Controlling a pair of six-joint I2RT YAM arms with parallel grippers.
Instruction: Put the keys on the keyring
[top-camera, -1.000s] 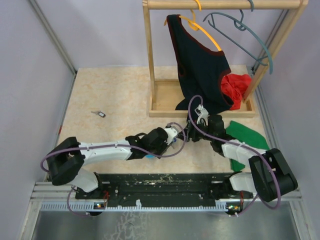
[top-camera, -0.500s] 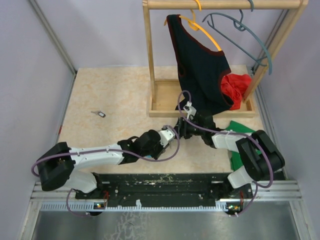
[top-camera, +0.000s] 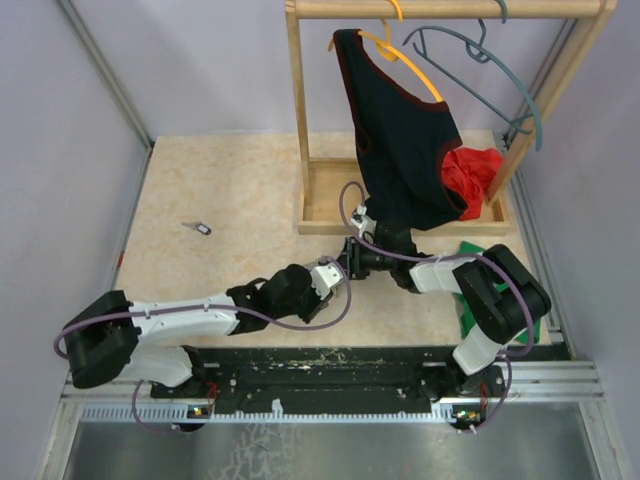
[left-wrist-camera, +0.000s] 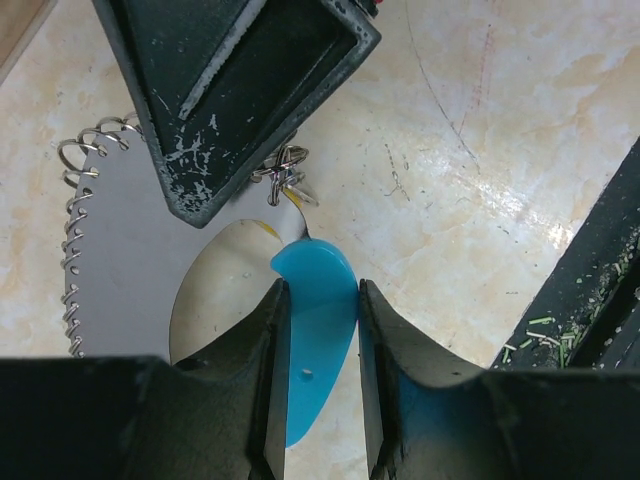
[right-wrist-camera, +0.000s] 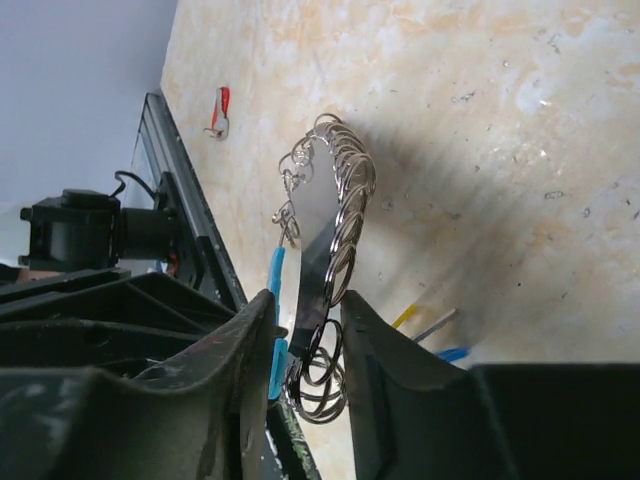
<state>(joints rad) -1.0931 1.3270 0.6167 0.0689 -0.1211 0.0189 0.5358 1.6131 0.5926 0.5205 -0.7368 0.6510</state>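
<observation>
The keyring is a grey loop of coiled wire rings with a light-blue curved section. My left gripper is shut on that blue section and holds the ring upright above the table. My right gripper straddles the ring's coiled edge, its jaws pressed against the blue piece on one side and the wire rings on the other. In the top view the two grippers meet near the table's middle, left and right. One small key lies far left on the table; its red head shows in the right wrist view.
A wooden rack stands at the back right with a black garment on an orange hanger and a grey-blue hanger. A red cloth lies at its base and a green cloth beside my right arm.
My right arm has swung left onto the keyring held by my left gripper, and its jaws have narrowed from wide open. My left arm has drawn back slightly, still gripping the blue section.
</observation>
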